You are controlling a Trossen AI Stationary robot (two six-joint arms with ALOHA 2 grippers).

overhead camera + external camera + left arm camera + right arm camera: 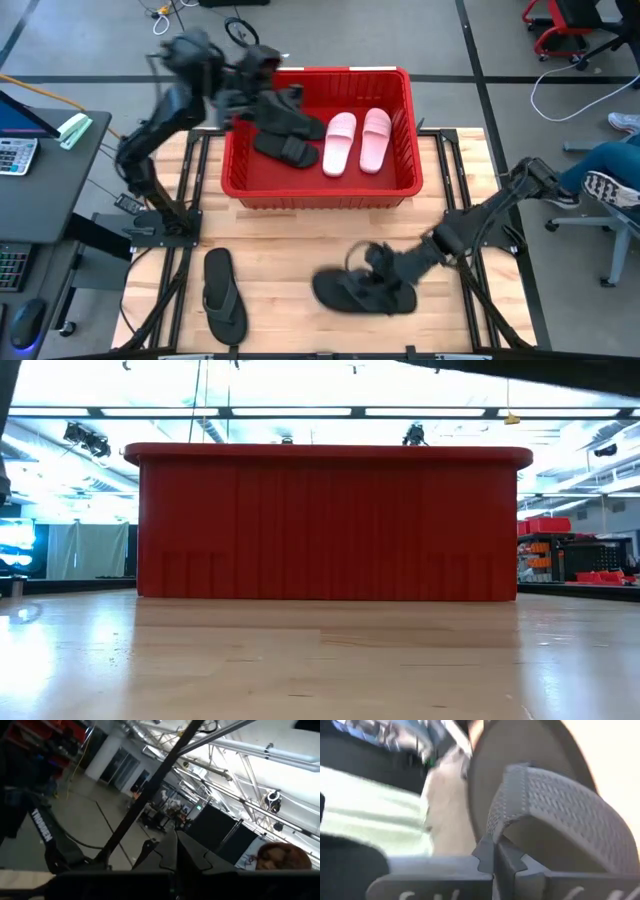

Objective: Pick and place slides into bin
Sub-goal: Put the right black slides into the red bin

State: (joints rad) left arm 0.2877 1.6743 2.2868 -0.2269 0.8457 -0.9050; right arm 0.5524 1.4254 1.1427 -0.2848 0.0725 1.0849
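Black flip-flop (555,815) strap clamped in right gripper (495,857), near table front.

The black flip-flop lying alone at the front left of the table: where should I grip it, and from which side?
Grip the black flip-flop by its thin Y-strap, coming straight down from above. It lies flat, sole down on the table, so the raised strap is probably the only part the fingers can close around. The right gripper is nearer.

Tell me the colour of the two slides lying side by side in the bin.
Pale pink slides; the high view shows them best.
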